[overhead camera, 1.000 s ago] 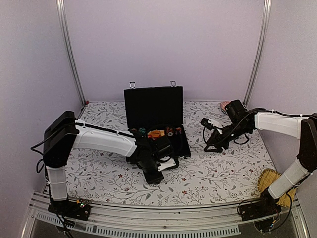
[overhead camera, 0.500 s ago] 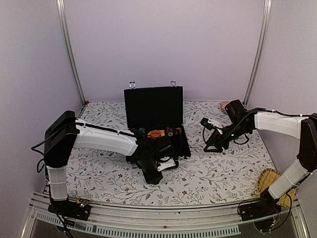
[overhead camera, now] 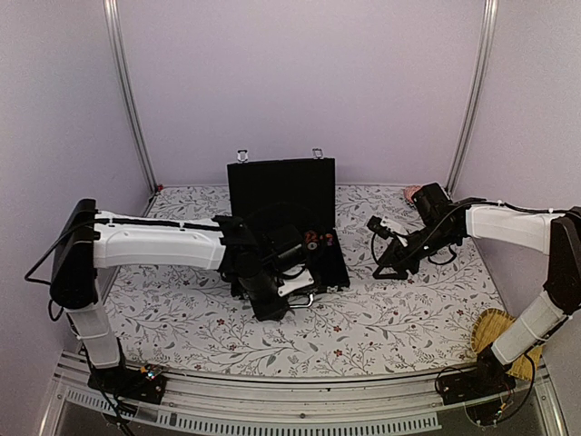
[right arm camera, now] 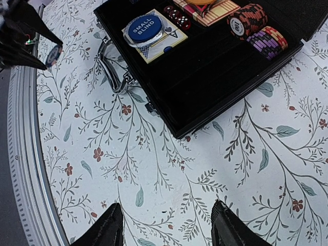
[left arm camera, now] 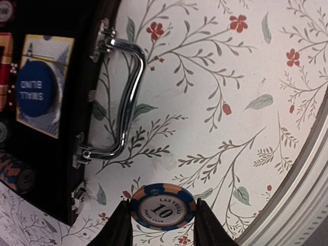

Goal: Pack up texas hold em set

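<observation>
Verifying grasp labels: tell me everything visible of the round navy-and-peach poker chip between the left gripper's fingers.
The round, plastic-looking poker chip has a navy rim with peach inserts and a white centre printed LAS VEGAS POKER CLUB 10. The left gripper pinches its edge between black fingers, face toward the wrist camera, over the floral tablecloth, near the silver handle of the black case. Nothing else visibly touches it.

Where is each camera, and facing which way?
Top external: high behind the bases, facing down over the table; both arms show.
Left wrist: on left arm, facing down beside the briefcase; left end effector grips a poker chip.
Right wrist: on right arm, facing down into the briefcase; right end effector open.
Both wrist views share the handle.
</observation>
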Available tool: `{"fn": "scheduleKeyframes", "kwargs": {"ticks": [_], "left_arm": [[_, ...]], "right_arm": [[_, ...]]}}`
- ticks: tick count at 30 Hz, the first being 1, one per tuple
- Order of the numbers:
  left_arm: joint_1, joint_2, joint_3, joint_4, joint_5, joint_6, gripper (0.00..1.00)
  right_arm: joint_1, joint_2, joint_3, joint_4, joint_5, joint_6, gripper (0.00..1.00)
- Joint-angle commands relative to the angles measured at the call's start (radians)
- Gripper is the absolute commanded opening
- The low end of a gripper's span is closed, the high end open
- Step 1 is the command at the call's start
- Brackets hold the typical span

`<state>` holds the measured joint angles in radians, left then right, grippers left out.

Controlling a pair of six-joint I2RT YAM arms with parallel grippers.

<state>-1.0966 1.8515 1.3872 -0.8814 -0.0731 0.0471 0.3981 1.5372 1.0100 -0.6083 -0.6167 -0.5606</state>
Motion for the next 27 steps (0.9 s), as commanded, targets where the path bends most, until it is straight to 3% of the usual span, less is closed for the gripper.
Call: {"fn": "scheduleKeyframes", "kwargs": {"ticks": [1, 5, 10, 18, 23, 27], "left_arm": [[0.049, -0.104, 0.014, -0.026, -0.098, -0.014, 0.25], [0.131, -0.121, -0.026, 0.007, -0.178, -0.007, 0.25], [0.216, -0.11, -0.074, 0.103, -0.181, 0.024, 0.25], [0.269, -0.056, -0.093, 0.193, -0.182, 0.038, 0.27], [0.274, -0.076, -0.068, 0.244, -0.123, -0.012, 0.36], [0.304, -0.022, 0.015, 0.254, -0.074, -0.161, 0.38]], "right_arm": [[-0.005, 0.016, 0.002, 0.0, -0.025, 0.004, 0.6], [-0.005, 0.017, 0.004, -0.001, -0.025, 0.003, 0.6], [-0.005, 0.012, 0.002, -0.002, -0.022, 0.007, 0.6], [-0.005, 0.006, -0.005, -0.002, -0.016, 0.008, 0.6], [-0.005, 0.015, -0.004, -0.001, -0.018, 0.005, 0.6], [-0.005, 0.027, 0.004, -0.002, -0.021, 0.005, 0.6]]}}
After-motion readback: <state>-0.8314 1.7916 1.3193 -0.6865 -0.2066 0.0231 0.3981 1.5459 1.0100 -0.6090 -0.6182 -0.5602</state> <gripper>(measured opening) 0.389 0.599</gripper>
